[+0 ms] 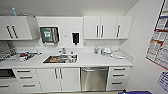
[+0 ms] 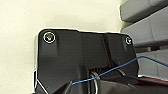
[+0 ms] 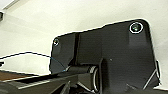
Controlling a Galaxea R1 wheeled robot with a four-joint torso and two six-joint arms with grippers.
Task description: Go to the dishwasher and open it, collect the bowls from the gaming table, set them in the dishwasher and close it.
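- The dishwasher sits closed under the bench, its steel front and bar handle facing the camera, between white cabinet doors on one side and a stack of drawers on the other.
- A sink is set into the middle of the bench; a dish rack stands toward the bench's left end and white dishes near its right back corner.
- Wall cabinets hang above, with a towel dispenser and a soap dispenser between them.
- Posters cover the right wall.
- Whether either gripper is open or closed, or has hold of anything, cannot be told from the wrist views.
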